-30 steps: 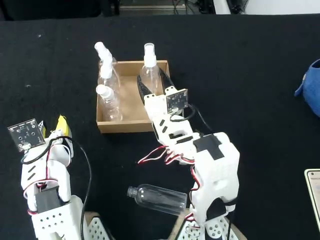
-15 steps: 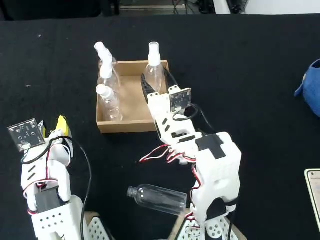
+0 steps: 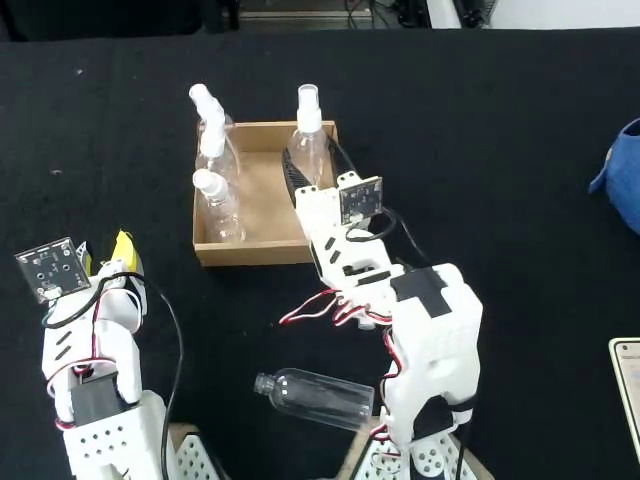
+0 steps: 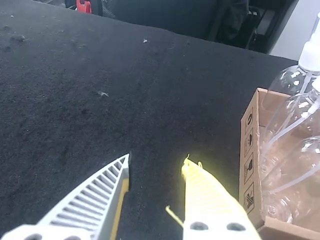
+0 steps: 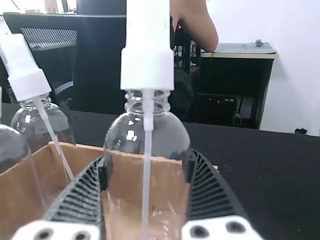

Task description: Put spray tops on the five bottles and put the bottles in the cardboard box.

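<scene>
The cardboard box (image 3: 250, 252) stands at the table's middle rear. Three clear bottles with white spray tops (image 3: 215, 150) stand along its left side. My right gripper (image 3: 308, 152) is shut on a fourth spray-topped bottle (image 3: 306, 128), held upright at the box's far right corner; in the right wrist view this bottle (image 5: 145, 132) sits between the black fingers (image 5: 200, 185) with the box wall (image 5: 45, 175) behind it. A bottle without a top (image 3: 315, 397) lies on its side near the arm bases. My left gripper (image 4: 156, 167) is open over bare cloth, left of the box (image 4: 250, 150).
Black cloth covers the table. A blue object (image 3: 622, 180) sits at the right edge and a pale card (image 3: 628, 385) at the lower right. Red and white cables (image 3: 320, 310) hang by the right arm.
The right gripper carried its bottle a little farther back and to the right in the box, then held still. The left arm has not moved.
</scene>
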